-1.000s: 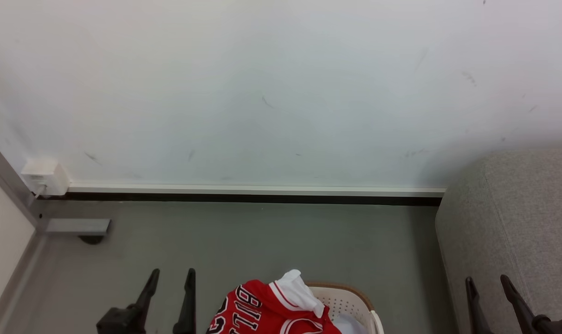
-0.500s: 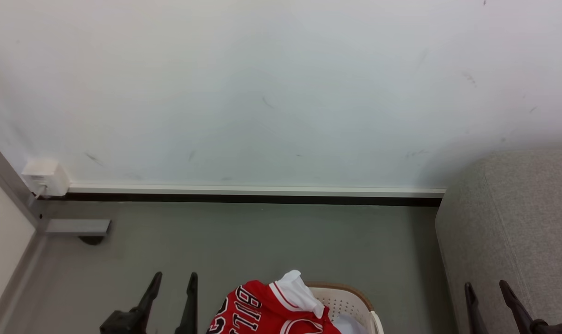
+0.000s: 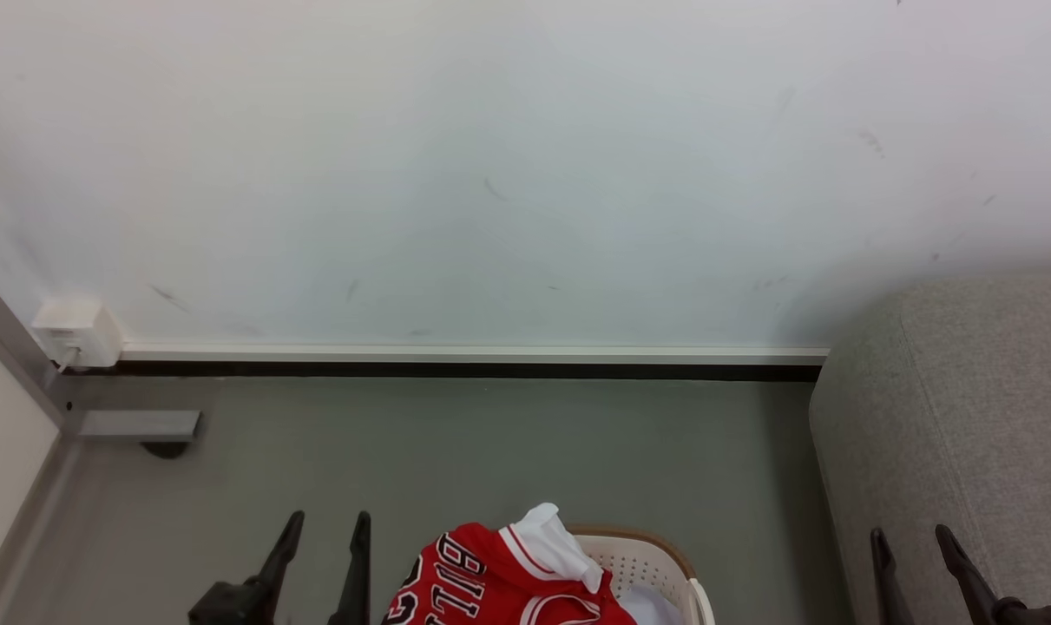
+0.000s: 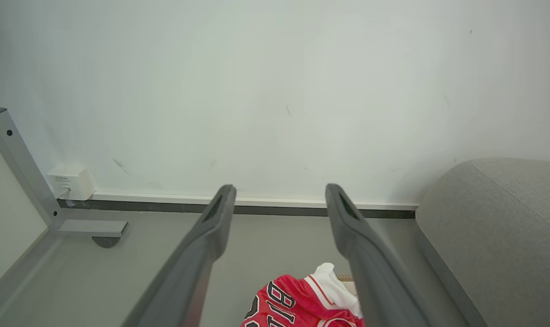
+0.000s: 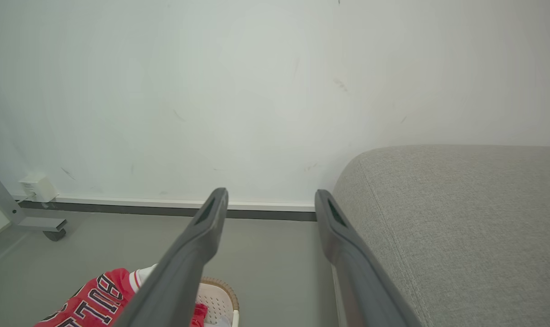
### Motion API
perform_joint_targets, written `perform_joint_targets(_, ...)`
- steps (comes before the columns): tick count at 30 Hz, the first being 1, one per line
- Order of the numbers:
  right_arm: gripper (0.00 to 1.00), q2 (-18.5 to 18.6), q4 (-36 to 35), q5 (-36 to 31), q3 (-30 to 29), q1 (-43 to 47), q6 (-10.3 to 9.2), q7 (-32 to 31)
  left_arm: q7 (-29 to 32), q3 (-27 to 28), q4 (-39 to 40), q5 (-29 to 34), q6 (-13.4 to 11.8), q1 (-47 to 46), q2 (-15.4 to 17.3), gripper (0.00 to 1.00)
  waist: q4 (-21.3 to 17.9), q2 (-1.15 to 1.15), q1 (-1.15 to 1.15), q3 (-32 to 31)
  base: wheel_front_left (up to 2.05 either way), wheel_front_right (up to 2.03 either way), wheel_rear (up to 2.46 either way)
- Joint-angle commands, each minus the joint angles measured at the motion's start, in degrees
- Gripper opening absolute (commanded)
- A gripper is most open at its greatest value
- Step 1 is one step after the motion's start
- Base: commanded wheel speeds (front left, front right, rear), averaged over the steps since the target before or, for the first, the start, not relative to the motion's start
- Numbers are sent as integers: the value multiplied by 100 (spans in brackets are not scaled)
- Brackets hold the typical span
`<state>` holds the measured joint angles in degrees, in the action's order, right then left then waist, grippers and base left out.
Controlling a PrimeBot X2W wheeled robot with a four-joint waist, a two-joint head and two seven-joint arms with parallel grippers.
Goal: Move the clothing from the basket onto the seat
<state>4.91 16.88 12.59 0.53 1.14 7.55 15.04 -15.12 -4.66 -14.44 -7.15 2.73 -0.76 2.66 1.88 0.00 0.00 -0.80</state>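
- At the bottom edge of the head view, the clothing (image 3: 490,582) lies heaped over the left side of the basket (image 3: 655,545), with a plain white cloth (image 3: 651,605) beside it inside. The basket stands on the floor (image 3: 490,451), so the heap can be reached from above. The left tool (image 3: 328,521) hovers just left of the jersey and the right tool (image 3: 909,534) hangs against the seat (image 3: 968,417). Both are spread and hold nothing.
- Along the left wrist view, the left tool's fingers stand wide apart and empty. The jersey shows low between them, but they point level at the wall, not yet down for a grasp.
- Across the right wrist view, the right tool gapes just as wide, with nothing in it. The seat lies close on its right, and the jersey and basket lie low on its left. It seems placed ready to help carry across.
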Motion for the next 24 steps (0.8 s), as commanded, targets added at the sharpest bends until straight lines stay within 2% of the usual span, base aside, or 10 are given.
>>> perform_joint_targets(1, 100, 2, 14, -27, -6, -21, -12, 22, -6, 14, -14, 11, -4, 28, 39, 100, -7, 0, 0, -1, 0, 0, 0)
perform_joint_targets(10, 100, 43, -68, -65, 99, -94, -12, 22, -5, -161, -328, 288, 68, -80, 40, 100, -124, 0, 0, 76, 0, 0, 0)
perform_joint_targets(16, 100, 65, -161, -61, 218, -187, -12, 22, -5, -652, -1369, 685, 230, -592, 135, 100, -290, 0, 0, 279, 0, 0, 0)
perform_joint_targets(24, 100, 48, -364, -2, 366, -523, -12, 21, 202, -1654, -3008, 1171, 445, -1722, 234, 100, -563, 0, 0, 958, 0, 0, 0)
